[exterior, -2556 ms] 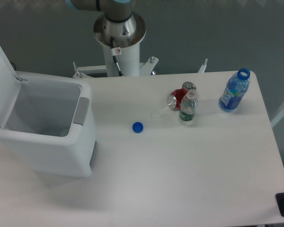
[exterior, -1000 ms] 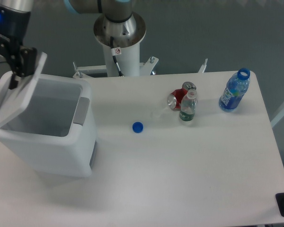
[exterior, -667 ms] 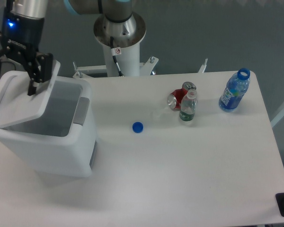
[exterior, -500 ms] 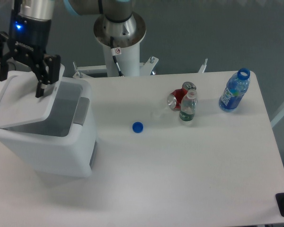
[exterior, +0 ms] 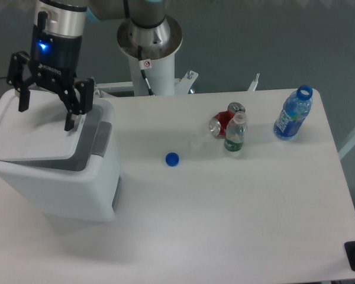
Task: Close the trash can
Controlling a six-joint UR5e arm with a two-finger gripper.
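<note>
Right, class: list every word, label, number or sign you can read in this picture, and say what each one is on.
None can be read.
Round red sign on the robot's white column: too small.
Pale lettering on the gripper body: blurred.
Labels on the blue bottle, small clear bottle and red can: too small to read.

The gripper is hovering over the trash can, fingers spread, one touching the nearly flat lid. To the can's right a blue cap is lying on the worktop, with a red can and two bottles beyond.
</note>
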